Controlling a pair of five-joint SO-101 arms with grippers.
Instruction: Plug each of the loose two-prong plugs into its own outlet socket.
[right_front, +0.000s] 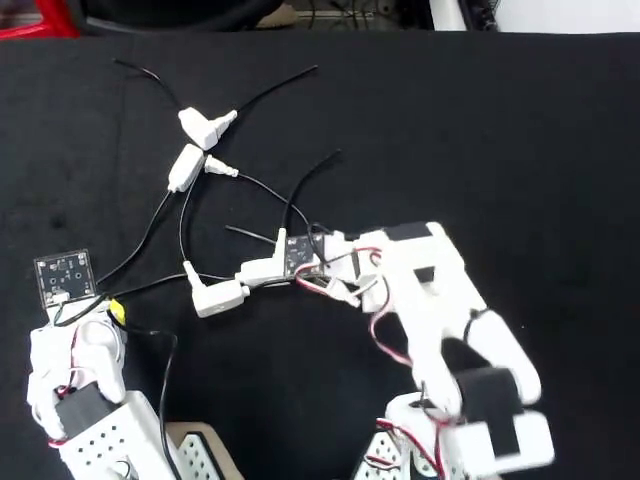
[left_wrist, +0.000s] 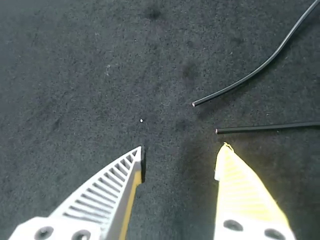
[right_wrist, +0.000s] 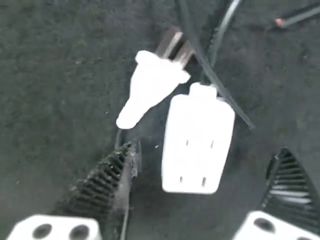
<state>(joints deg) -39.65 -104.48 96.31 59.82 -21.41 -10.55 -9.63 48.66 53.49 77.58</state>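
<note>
Right end effector (right_wrist: 205, 150): spread wide, pinching nothing, low over the black desk (right_wrist: 55, 60).
- A white socket (right_wrist: 197, 142) lies flat between its fingers, slotted face up, 2 slot pairs showing.
- A white plug (right_wrist: 150, 85) lies just beside the socket's cord end, tilted. Its 2 prongs point away from the fingers; it is not inserted.
- A black cord (right_wrist: 220, 95) crosses the socket's far corner.

Left end effector (left_wrist: 182, 152): spread and empty over bare desk at the near left, with 2 loose cord ends (left_wrist: 194, 104) ahead of it.

High view: 3 more white pieces (right_front: 207, 127) sit well apart from this pair, toward the far left, with cords looping between.

Handling, as judged:
- Plug and socket look light, made of hard, smooth moulded plastic. Expect either to skid when you push on it.
- The cords look thin and springy and will likely tug a body round.
- Take the plug across its broad body just behind the prongs, never on the tapered tail or the prongs themselves.
- Brace the socket by its flat sides, clear of the slots.
- Mind the crossing cord.
</note>
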